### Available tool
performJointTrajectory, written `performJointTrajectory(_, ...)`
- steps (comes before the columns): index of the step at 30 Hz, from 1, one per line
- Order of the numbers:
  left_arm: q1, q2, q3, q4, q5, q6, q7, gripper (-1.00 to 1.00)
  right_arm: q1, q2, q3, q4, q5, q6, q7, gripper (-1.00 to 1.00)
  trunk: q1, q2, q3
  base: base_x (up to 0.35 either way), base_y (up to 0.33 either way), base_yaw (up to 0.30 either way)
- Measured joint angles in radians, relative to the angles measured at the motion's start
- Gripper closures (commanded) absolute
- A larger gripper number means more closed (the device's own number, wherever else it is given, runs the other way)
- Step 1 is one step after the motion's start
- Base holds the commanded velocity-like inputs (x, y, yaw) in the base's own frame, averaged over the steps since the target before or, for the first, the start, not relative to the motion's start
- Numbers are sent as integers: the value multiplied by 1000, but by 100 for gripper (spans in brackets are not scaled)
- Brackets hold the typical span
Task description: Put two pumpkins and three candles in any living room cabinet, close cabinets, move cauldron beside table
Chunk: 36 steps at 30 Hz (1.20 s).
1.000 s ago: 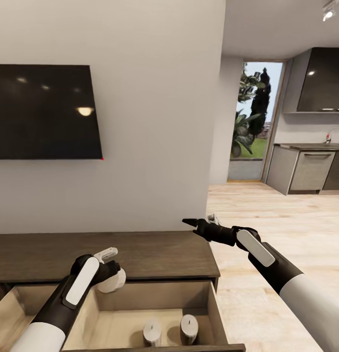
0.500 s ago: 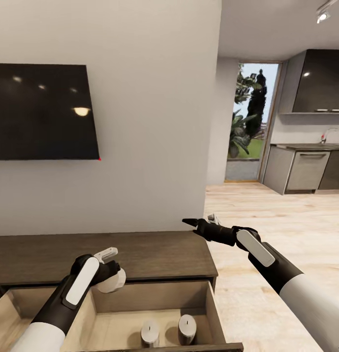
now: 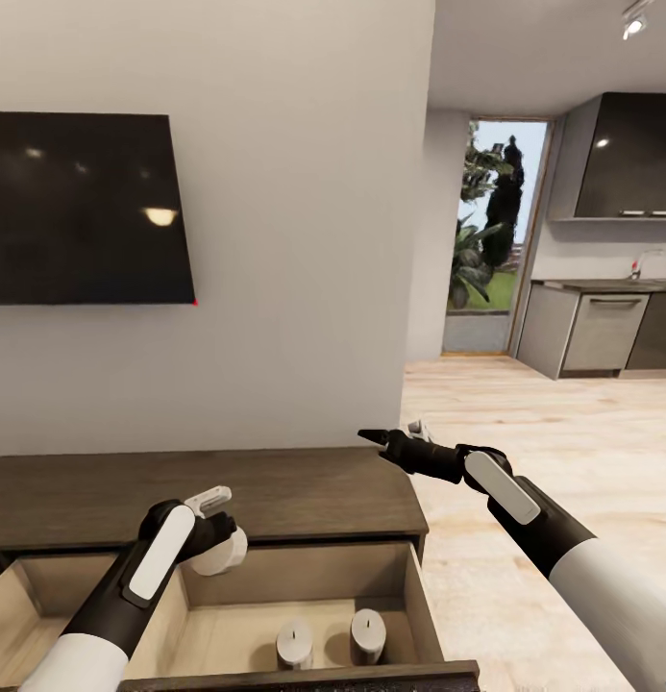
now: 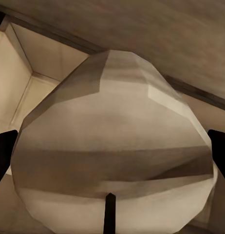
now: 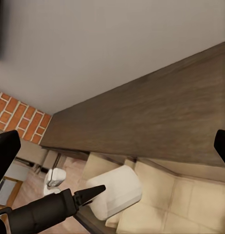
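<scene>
The long dark-brown cabinet (image 3: 304,495) stands against the white wall with its right-hand drawer (image 3: 304,577) pulled open. Two white candles (image 3: 295,642) (image 3: 368,634) stand upright inside on the pale wood floor. My left gripper (image 3: 217,527) hovers over the drawer's back left part, shut on a third candle (image 3: 227,556). In the left wrist view that candle (image 4: 112,146) sits large between the dark fingertips (image 4: 3,156). My right gripper (image 3: 385,432) is open and empty above the cabinet's right end; its view looks down on the cabinet top (image 5: 151,122) and the held candle (image 5: 115,192).
A black TV (image 3: 83,207) hangs on the wall above the cabinet. Light wood floor (image 3: 563,452) runs right toward grey kitchen cupboards (image 3: 602,332) and a glass door (image 3: 491,240). A brick wall (image 5: 15,122) shows beyond the cabinet's far end.
The whole head view has shifted slightly left and then up, so the camera moved. Both arms keep their pose, and the left gripper still holds the candle.
</scene>
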Motion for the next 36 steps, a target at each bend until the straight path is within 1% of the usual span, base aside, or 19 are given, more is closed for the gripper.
performJointTrajectory(15,0,0,-1,1,2,0,0,100,1,-1,3,-5,1,0,8,-100,58,-105,-47,0,0,0)
performJointTrajectory(17,0,-1,0,1,2,0,0,100,0,-1,4,-31,0,0,35,-100,65,-119,-53,0,0,0)
performJointTrajectory(18,0,-1,0,1,2,0,0,100,0,-2,5,-67,0,0,61,-100,69,-126,-56,0,0,0)
performJointTrajectory(20,0,-1,0,1,2,-1,0,100,0,-3,6,-112,1,0,83,-100,77,-140,-63,0,0,0)
performJointTrajectory(22,0,-1,0,1,1,-2,0,100,0,-3,6,-136,2,0,94,-100,84,-154,-69,0,0,0)
performJointTrajectory(26,0,-2,0,1,1,-4,0,100,0,-2,7,-144,4,-1,97,-100,100,-182,-81,0,0,0)
performJointTrajectory(28,0,-7,-1,2,3,-6,0,100,0,-2,7,-145,4,-1,98,-100,107,-196,-88,0,0,0)
performJointTrajectory(31,1,-21,-1,2,-5,-9,1,100,0,-2,7,-146,4,-1,98,-100,119,-217,-97,0,0,0)
performJointTrajectory(36,1,-26,-1,2,-11,-17,3,100,0,-2,7,-146,5,-1,98,-100,138,-252,-113,0,0,0)
